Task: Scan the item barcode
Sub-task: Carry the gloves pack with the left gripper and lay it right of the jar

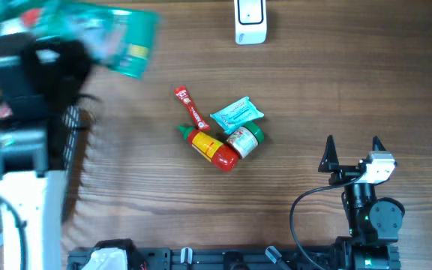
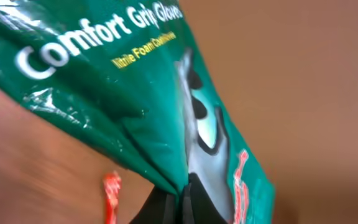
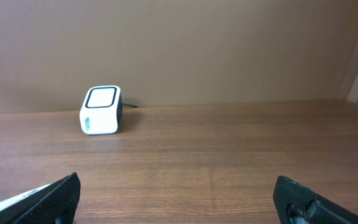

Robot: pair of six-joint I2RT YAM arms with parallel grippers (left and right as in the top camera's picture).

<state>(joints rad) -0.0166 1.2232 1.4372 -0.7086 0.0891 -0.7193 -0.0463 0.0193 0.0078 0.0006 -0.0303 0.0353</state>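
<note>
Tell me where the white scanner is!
In the overhead view, the barcode scanner sits at the far edge of the table, beyond the red bottle and right of the green glove packet.

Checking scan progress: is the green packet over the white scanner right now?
No, the green packet is far left of the white scanner.

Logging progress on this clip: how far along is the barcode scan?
Done: the green plastic glove packet is lifted, pinched in the shut left gripper. In hand: it hangs left of the white box-shaped scanner, not yet over it. Left: showing its barcode. The open right gripper sits idle; a cluster of small packets and bottles waits mid-table.
</note>
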